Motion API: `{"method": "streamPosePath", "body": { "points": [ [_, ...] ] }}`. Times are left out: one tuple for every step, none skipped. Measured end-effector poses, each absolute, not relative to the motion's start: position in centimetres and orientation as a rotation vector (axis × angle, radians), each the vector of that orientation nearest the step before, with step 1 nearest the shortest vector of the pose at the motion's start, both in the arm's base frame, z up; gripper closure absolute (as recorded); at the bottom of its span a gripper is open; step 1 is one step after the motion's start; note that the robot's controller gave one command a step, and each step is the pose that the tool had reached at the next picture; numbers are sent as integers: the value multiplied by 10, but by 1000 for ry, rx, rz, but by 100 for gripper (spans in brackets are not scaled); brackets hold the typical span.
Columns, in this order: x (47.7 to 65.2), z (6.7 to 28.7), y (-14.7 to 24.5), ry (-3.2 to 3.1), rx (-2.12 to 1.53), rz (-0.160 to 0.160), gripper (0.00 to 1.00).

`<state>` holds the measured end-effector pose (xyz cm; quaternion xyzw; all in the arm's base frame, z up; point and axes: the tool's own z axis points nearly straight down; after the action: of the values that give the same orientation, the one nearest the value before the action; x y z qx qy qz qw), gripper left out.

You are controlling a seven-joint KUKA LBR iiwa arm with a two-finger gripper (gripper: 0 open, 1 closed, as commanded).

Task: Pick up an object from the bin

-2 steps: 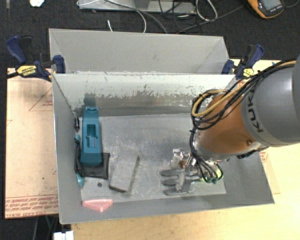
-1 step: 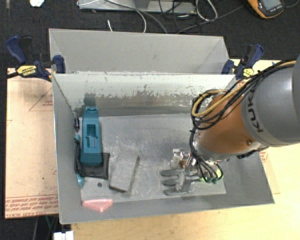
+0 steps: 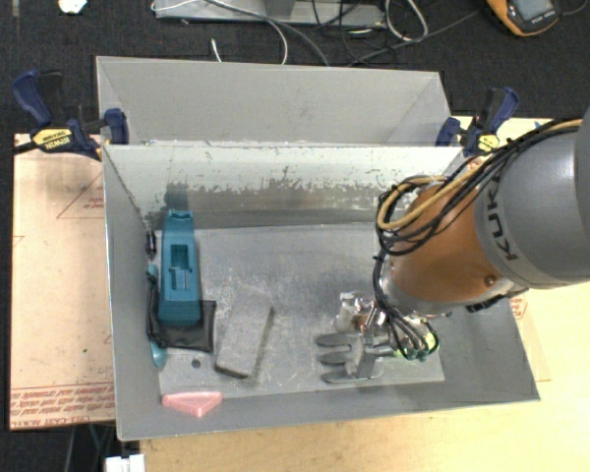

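My gripper point(image 3: 326, 355) hangs low over the bin floor in the front right part, its two grey fingers pointing left. They stand apart, so it is open, and only bare floor shows between them. A flat grey block point(image 3: 244, 340) lies to its left, a short gap from the fingertips. A small pink wedge-shaped piece point(image 3: 192, 401) rests near the bin's front left corner.
A teal tape dispenser point(image 3: 180, 275) on a black base lies along the left wall. The arm with its orange cover and cables covers the right side of the bin. Bare floor stretches between the grey block and the back wall.
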<state>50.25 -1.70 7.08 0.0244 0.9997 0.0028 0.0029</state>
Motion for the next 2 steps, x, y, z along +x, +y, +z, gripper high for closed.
{"method": "streamPosePath", "body": {
  "points": [
    [503,71,-17,3135,77,9,100],
    [503,71,-17,3135,77,9,100]
  ]
}}
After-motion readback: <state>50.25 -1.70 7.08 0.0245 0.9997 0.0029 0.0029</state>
